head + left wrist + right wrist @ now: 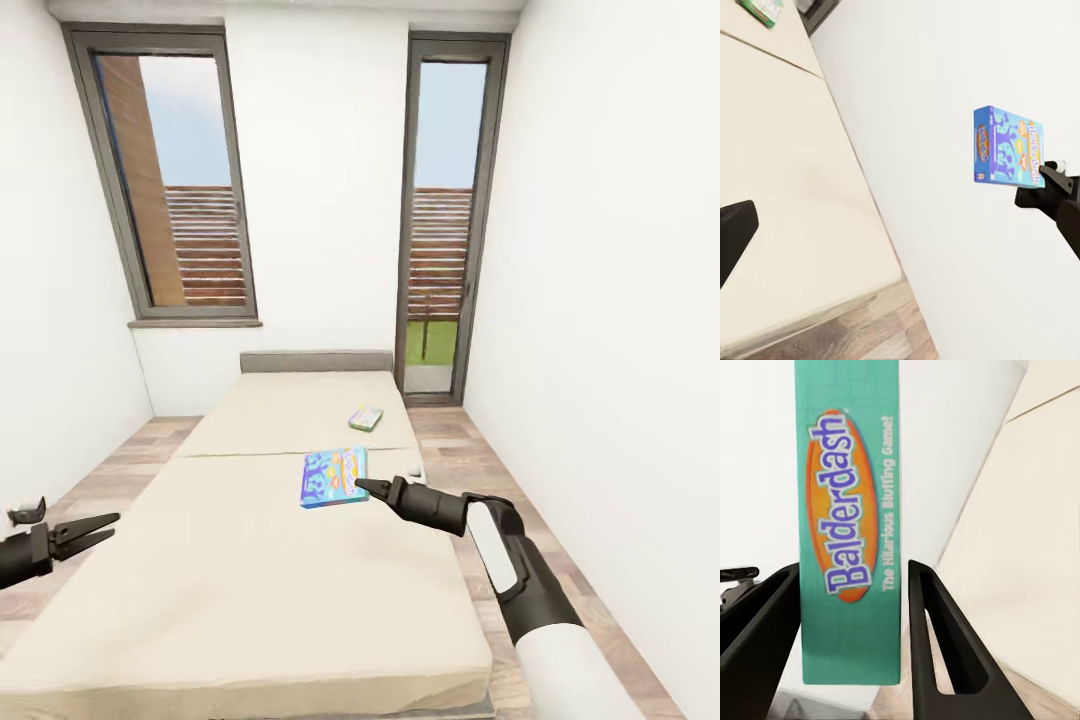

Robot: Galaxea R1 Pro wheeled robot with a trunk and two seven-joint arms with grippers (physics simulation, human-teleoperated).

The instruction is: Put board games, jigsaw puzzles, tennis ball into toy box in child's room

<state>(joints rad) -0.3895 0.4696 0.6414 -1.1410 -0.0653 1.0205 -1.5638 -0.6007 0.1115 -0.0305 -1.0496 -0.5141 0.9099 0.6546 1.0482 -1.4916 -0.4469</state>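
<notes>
Now the right gripper reaches over the bed from its right edge, and its jaws are closed on the blue board game, holding it by its narrow side. From the right wrist camera, the teal side of this box stands between the two dark fingers and reads "Balderdash". From the left wrist camera the same box appears lifted, with the white wall behind it, so it seems to be above the mattress and not lying on it; the head view alone does not make this clear. The second board game, green and white, lies flat on the far half of the bed, near the right edge and not far from the grey headboard. The left gripper hangs at the left edge of the bed, near its front part, with its jaws wide open and nothing between them. Behind the bed, two tall dark-framed windows stand in the white wall, and wood-plank floor runs along both sides of the bed.
</notes>
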